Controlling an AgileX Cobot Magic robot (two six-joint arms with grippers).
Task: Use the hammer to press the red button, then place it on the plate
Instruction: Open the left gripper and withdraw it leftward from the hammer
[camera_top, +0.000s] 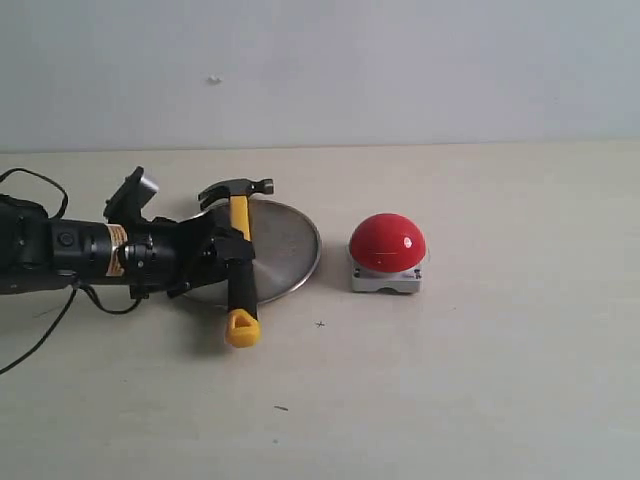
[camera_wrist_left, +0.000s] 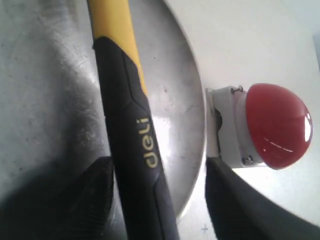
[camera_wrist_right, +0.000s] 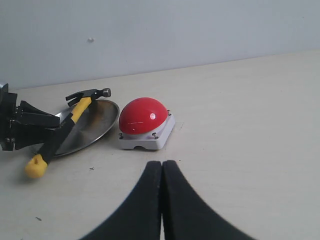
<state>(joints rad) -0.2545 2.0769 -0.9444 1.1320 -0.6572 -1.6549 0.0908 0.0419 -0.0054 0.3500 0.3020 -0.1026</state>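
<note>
The hammer (camera_top: 241, 292) lies across the plate (camera_top: 288, 245), dark head at the far rim and yellow looped end on the table in front. My left gripper (camera_top: 232, 250) is open astride the black handle (camera_wrist_left: 131, 130): one finger (camera_wrist_left: 95, 195) sits close against the handle, the other (camera_wrist_left: 230, 200) stands well apart from it. The red button (camera_top: 387, 243) rests on its grey-white base just right of the plate, untouched. My right gripper (camera_wrist_right: 162, 165) is shut and empty, high over the table in front of the button (camera_wrist_right: 144, 116). It does not show in the exterior view.
The left arm (camera_top: 80, 250) stretches in from the left edge with black cables trailing on the table beside it. A pale wall (camera_top: 320, 70) closes off the back of the table. Small dark specks (camera_top: 281, 407) mark the tabletop.
</note>
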